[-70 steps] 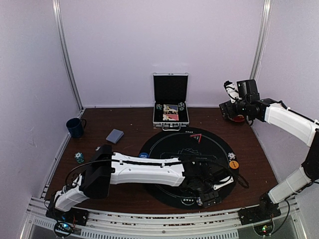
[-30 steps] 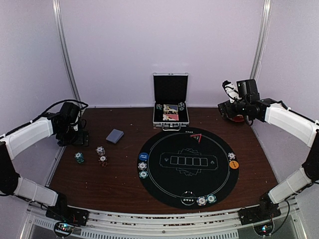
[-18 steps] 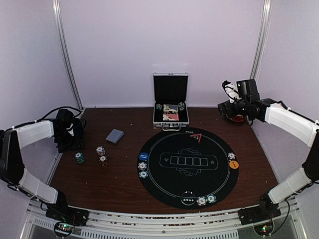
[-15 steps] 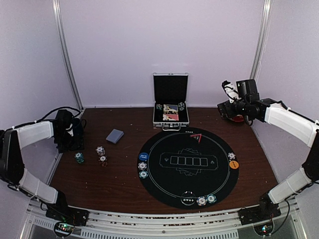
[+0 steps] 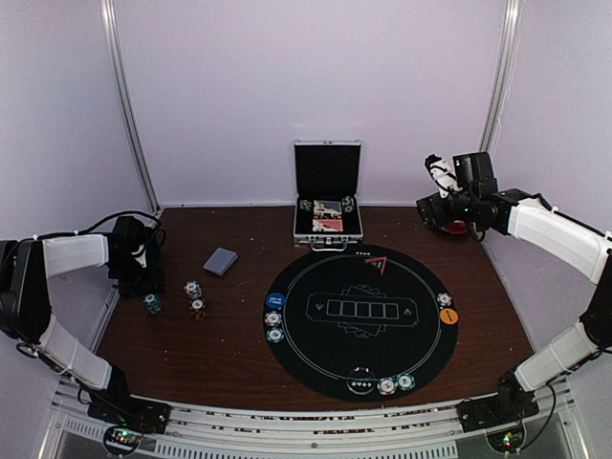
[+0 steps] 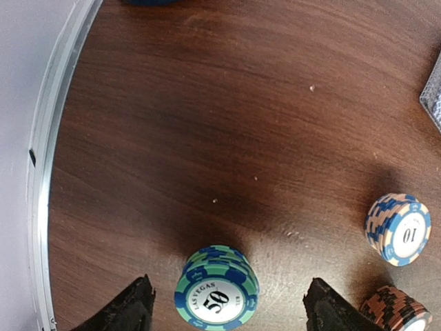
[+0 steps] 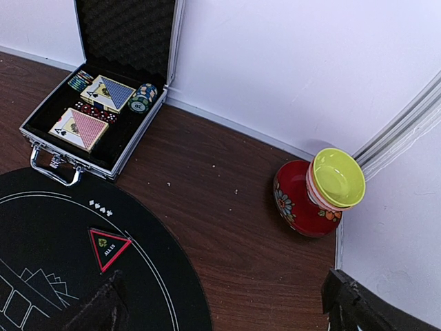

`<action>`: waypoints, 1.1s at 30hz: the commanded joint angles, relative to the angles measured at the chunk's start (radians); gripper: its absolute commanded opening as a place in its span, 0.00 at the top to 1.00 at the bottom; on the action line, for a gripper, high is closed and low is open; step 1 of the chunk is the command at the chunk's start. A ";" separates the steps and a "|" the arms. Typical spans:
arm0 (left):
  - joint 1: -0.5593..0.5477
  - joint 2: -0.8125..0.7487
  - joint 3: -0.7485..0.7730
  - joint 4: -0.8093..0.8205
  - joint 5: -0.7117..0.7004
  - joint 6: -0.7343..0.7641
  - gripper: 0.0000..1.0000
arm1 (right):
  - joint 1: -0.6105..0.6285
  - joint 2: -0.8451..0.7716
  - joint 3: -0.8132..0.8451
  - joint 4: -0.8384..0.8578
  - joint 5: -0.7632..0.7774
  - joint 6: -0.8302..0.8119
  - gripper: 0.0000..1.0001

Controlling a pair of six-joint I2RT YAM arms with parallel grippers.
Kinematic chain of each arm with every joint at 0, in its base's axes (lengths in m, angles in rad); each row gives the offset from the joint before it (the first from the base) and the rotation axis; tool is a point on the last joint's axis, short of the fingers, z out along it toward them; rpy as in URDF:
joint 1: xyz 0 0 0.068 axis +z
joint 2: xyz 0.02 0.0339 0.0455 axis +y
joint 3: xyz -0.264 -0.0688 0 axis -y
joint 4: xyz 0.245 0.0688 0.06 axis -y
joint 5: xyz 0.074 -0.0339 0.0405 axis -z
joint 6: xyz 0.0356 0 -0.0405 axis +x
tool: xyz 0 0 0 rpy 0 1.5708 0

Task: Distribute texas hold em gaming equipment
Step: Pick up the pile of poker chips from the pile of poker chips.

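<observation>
Three short chip stacks stand left of the mat: teal (image 5: 152,303), white-blue (image 5: 192,288) and red (image 5: 198,307). My left gripper (image 5: 140,275) hangs over the teal stack (image 6: 217,289). In the left wrist view this gripper (image 6: 231,314) is open, a finger on each side of the stack with a gap to each. The grey-blue deck (image 5: 221,261) lies behind them. The black mat (image 5: 359,349) holds a blue button (image 5: 274,299), an orange button (image 5: 448,316) and chips (image 5: 386,386) at its rim. My right gripper (image 5: 435,203) is open and empty, high at the back right.
The open silver case (image 5: 328,218) at the back holds card packs and chips (image 7: 143,96). A red dish topped with a yellow-green bowl (image 7: 317,196) stands in the back right corner. The metal table edge (image 6: 48,172) runs just left of the teal stack. A dark blue mug rim (image 6: 148,2) shows.
The left arm pulled back from the mat's near edge, leaving chips there, swung to the left side and came down over the teal stack, its jaws narrowing. The right arm stayed put.
</observation>
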 commanded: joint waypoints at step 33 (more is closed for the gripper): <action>0.004 0.048 -0.012 0.026 0.014 0.018 0.47 | 0.005 -0.034 -0.019 0.017 0.012 -0.003 0.00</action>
